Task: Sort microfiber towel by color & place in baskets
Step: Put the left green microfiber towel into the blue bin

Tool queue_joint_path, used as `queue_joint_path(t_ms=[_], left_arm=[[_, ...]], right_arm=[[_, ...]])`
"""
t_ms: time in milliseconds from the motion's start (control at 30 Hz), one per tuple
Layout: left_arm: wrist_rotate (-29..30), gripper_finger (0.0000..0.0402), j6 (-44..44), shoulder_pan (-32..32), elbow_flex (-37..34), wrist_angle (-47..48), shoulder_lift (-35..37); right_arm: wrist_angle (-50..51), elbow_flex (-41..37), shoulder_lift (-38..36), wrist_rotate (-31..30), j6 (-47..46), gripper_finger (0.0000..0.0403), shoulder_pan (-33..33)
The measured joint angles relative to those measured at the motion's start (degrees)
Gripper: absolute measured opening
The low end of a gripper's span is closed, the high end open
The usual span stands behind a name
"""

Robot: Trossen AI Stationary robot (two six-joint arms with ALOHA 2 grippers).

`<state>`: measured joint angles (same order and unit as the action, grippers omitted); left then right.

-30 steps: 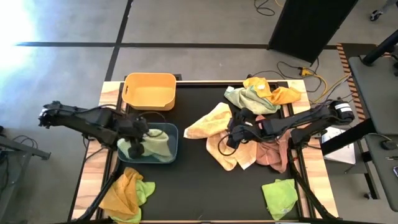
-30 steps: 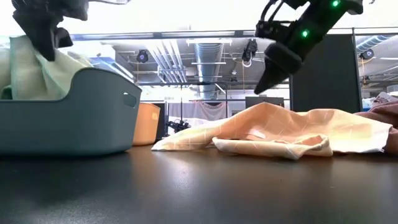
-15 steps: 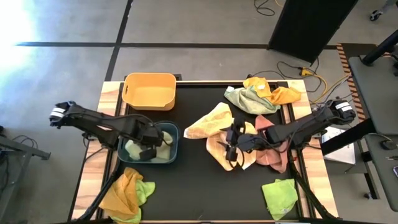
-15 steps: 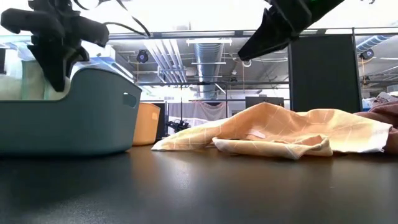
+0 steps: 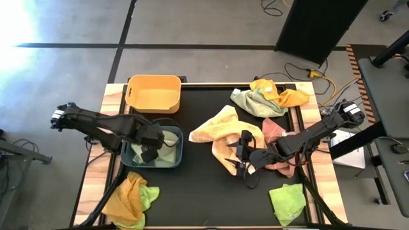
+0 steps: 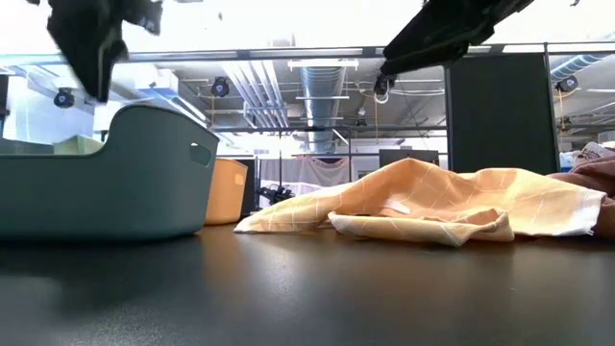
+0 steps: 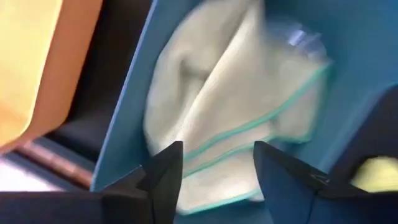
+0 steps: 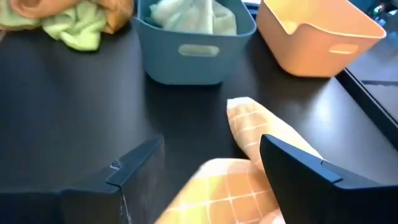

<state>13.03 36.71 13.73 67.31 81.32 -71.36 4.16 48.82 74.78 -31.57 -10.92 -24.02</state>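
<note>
Pale towel (image 7: 211,118) beneath left tool (image 7: 214,171)

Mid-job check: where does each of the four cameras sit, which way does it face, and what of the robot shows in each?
High view: overhead, straight down; both arms, left gripper over the blue-grey basket, right gripper over the orange checked towel.
Low view: table height, level across; basket wall, towel, arms entering from above.
Left wrist view: into the basket at a pale green towel; open fingers.
Right wrist view: toward both baskets, including the yellow-orange basket; open fingers.
All four share the blue-grey basket.
</note>
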Motion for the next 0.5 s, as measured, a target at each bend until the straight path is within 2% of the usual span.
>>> queue_joint_path(t_ms=[100, 267, 400, 500], left_arm=[[-1.03, 0.0197, 2.0, 4.47, 4.24, -4.28, 1.43], [-1.99, 0.02, 5.77, 19.03, 4.99, -20.89, 1.19], [-0.14, 0.0201, 11.96, 31.21, 3.25, -28.13, -3.87], [1.1, 0.0202, 19.78, 36.16, 3.01, -27.9, -9.28]], right_arm=[[-2.0, 0.0, 0.13, 0.0, 0.11, 0.0247, -1.46], [-5.93, 0.04, 1.87, 0.01, 1.1, 0.0238, -4.7], [-7.15, 0.06, 3.26, 0.04, 1.04, 0.0239, -6.37], [-7.65, 0.07, 4.04, -0.05, 0.98, 0.0246, -6.69]])
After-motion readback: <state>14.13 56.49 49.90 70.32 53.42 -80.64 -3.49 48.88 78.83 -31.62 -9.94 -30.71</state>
